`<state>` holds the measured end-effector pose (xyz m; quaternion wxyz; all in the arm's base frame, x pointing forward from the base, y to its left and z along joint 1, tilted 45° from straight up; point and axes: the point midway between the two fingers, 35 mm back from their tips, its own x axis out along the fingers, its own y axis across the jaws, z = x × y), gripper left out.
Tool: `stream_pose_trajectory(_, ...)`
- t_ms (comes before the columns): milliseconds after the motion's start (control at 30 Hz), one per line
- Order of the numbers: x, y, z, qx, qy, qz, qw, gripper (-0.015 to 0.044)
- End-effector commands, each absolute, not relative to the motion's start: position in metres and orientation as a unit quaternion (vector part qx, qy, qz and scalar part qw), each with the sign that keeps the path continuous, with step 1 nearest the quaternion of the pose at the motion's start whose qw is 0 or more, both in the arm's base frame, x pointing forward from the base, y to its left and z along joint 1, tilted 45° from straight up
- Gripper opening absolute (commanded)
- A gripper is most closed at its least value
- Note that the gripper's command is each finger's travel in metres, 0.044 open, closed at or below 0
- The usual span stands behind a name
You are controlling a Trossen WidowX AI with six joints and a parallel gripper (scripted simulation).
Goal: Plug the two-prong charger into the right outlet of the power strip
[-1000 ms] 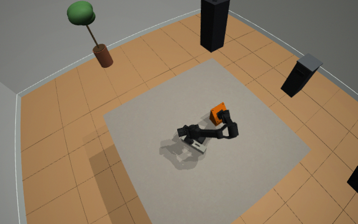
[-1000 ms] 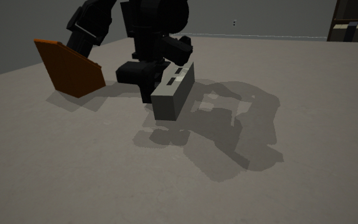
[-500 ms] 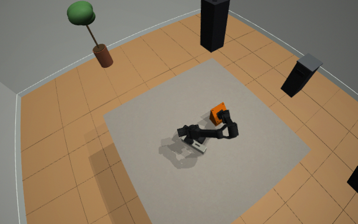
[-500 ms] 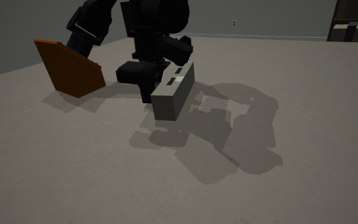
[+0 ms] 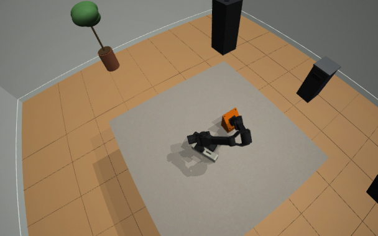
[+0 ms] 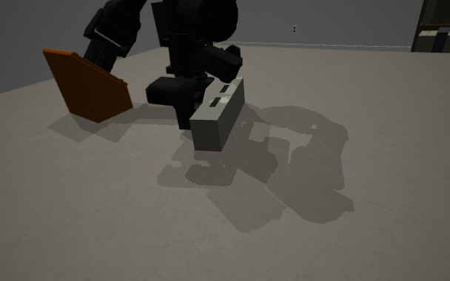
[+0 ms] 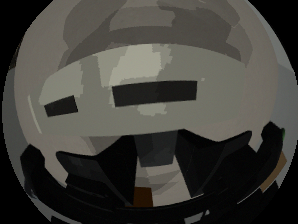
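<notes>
Top view: your pincer (image 5: 199,138) hangs over the white power strip (image 5: 209,154), whose long axis runs diagonally beneath it.

Exterior view: the grey strip (image 6: 218,111) lies just below and beside your pincer (image 6: 222,66); the charger itself is hidden.

Wrist view: your pincer (image 7: 156,179) is clamped on a dark body, likely the charger (image 7: 157,148). A dark slot (image 7: 154,92) lies straight ahead.

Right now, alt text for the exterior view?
A black arm's gripper, shut on the charger, hangs over the far end of a grey power strip whose top shows dark slots. An orange wedge-shaped block stands left on the grey mat.
</notes>
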<state>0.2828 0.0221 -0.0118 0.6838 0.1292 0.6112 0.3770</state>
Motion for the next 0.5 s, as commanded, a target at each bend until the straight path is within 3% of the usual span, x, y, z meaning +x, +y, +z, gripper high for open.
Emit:
stream_pose_trajectory(0,0.2899,0.0246,-0.0096,0.13,0.6,0.38,0.691,0.0)
stream_pose_trajectory(467,0.2901,0.0258,-0.0109,0.13,0.6,0.38,0.691,0.0)
